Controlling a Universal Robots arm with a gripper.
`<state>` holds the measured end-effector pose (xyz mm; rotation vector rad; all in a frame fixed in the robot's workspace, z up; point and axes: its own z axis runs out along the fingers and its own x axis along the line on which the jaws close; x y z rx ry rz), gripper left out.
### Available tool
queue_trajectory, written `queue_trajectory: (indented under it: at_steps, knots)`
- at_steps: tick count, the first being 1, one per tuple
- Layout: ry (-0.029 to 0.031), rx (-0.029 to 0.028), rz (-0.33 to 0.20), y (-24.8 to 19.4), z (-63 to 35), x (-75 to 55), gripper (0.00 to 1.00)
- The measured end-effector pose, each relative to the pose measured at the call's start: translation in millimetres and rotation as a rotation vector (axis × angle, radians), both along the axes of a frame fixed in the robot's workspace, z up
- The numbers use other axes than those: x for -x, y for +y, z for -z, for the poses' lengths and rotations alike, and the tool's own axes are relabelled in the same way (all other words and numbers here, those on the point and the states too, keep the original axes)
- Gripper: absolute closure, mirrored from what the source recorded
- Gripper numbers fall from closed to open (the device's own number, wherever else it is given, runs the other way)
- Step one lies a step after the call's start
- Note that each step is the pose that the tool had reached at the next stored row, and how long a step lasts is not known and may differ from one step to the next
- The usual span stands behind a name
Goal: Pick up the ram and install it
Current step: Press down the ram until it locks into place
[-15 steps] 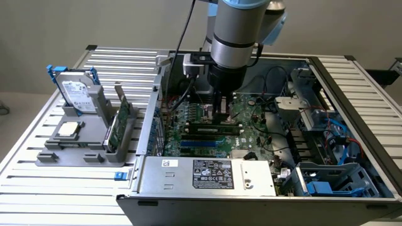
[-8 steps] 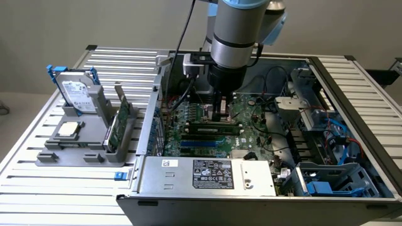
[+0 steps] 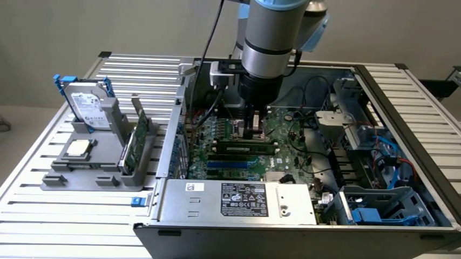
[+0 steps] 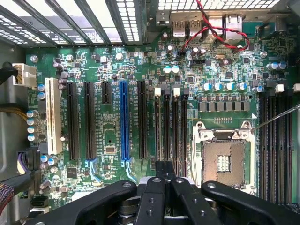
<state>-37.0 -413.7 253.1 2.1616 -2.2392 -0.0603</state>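
On the exterior view's left, a grey stand (image 3: 94,181) on the table (image 3: 43,216) holds a drive (image 3: 90,110) with blue rails, a chip (image 3: 78,148) and an upright green card (image 3: 137,143). To its right sits the open case (image 3: 303,216), motherboard (image 3: 238,156) exposed. The gripper (image 3: 253,128) reaches down into it, fingers (image 4: 164,180) pressed together (black, seen edge-on in the wrist view) over the slots (image 4: 169,126). The ram (image 3: 245,145) stands upright in a slot, just below the fingertips; whether they touch it I cannot tell.
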Motion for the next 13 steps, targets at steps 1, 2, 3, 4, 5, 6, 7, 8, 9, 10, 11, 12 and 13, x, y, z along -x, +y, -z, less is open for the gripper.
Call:
queue_trajectory:
  at_steps: [1,2,3,4,5,6,7,8,9,10,11,12,13]
  knots:
    - [0.0,-0.0002,0.0,0.0,0.0,0.0,0.89]
    - [0.0,-0.0004,0.0,0.0,0.0,0.0,0.89]
    - [0.0,-0.0006,0.0,0.0,0.0,0.0,0.89]
    - [0.0,-0.0009,0.0,0.0,0.0,0.0,0.89]
    - [0.0,-0.0011,0.0,0.0,0.0,0.0,0.89]
    - [0.0,-0.0013,0.0,0.0,0.0,0.1,0.89]
    - [0.0,-0.0015,0.0,0.0,0.1,1.1,0.89]
    - [0.0,-0.0015,0.0,-0.1,0.5,2.1,0.89]
    - [0.0003,-0.0013,0.0,0.0,1.7,2.8,0.89]
    - [0.0003,-0.0013,0.0,0.0,3.4,3.5,0.89]
    - [0.0003,-0.0012,0.0,0.0,5.2,4.0,0.89]
    - [0.0003,-0.0014,0.0,0.0,7.0,4.1,0.89]
    - [0.0003,-0.0014,0.0,0.0,8.8,4.2,0.89]
